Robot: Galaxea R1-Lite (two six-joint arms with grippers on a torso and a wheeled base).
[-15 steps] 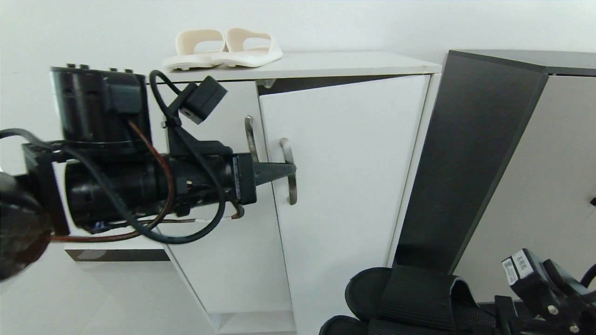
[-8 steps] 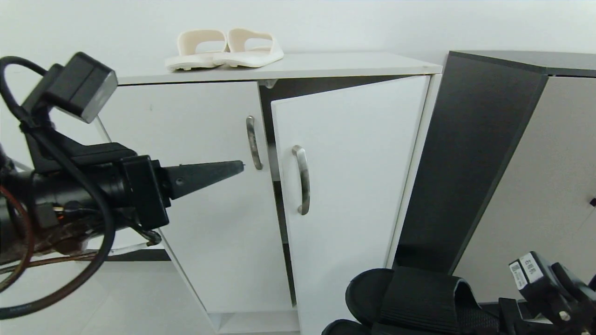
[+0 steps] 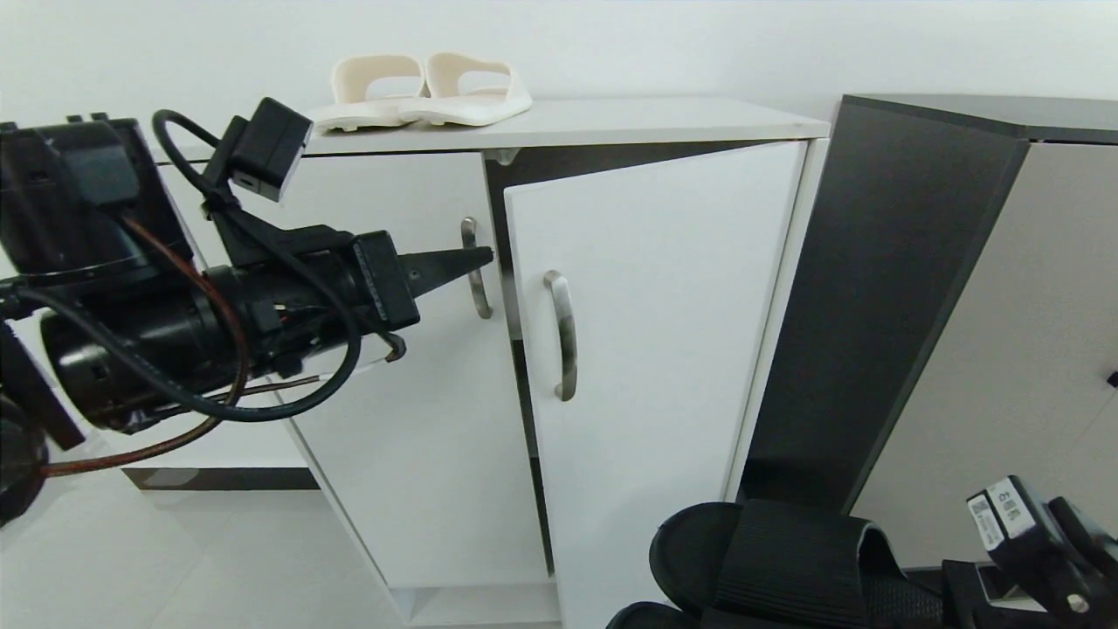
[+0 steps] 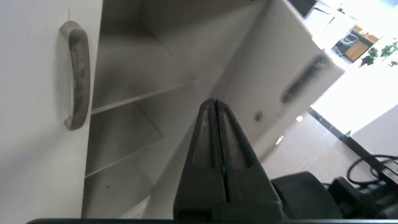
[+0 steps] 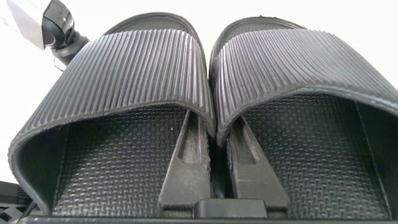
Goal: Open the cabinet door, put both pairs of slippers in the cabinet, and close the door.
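Standing ajar, the right cabinet door (image 3: 655, 349) hangs beside the left pincer (image 3: 482, 256), clenched empty near the left door's handle (image 3: 476, 293). Cream slippers (image 3: 419, 92) rest on the cabinet top (image 3: 655, 118); the right pincer (image 5: 214, 124) grasps the black slippers (image 5: 130, 74) together.

Cream slippers (image 3: 419, 92); black ribbed slippers (image 5: 137, 74), dimpled inside; white cabinet (image 3: 664, 306); silver handles (image 3: 563, 336).

Plain white wall (image 3: 699, 44) behind, pale glossy floor (image 3: 218, 568) below, dark-sided grey cupboard (image 3: 891, 288) at the right.
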